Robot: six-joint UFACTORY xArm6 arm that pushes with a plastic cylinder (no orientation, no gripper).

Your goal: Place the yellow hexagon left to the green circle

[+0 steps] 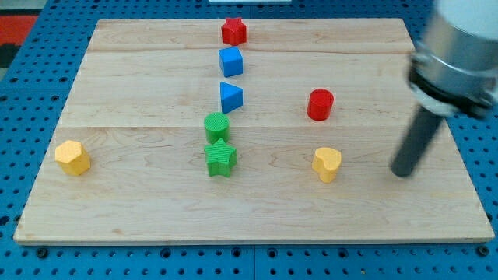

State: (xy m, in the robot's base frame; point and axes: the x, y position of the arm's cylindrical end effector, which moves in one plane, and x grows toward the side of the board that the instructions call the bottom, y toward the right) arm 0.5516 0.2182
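Eight blocks sit on your wooden board [140,70], which rests on a blue pegboard bench [47,62].

Edges and room: your yellow hexagon [72,157] lies near the board's left edge, toward the bottom-left corner, alone. You have bare wood between it and the green circle [217,126], which sits near the board's middle. The ground just left of the circle is open. Along the bottom edge the wood is bare across its whole width.

Arm: the rod comes down from the view's top right, its grey housing blurred. My tip [402,173] rests on the board near the right edge, just right of the yellow heart [327,164] and apart from it. It is well apart from the hexagon, with most of the board's width between them. No gripper is fitted, so you have no open or closed state to read; the tip touches no block.

Around: a rough column runs from the top edge down the middle: red star [233,31], blue cube [230,61], blue triangle [230,97], then the green circle, with the green star [221,159] touching or nearly touching its lower side. The red cylinder [320,104] stands right of centre, above the yellow heart. The heart and the green star lie between tip and hexagon.
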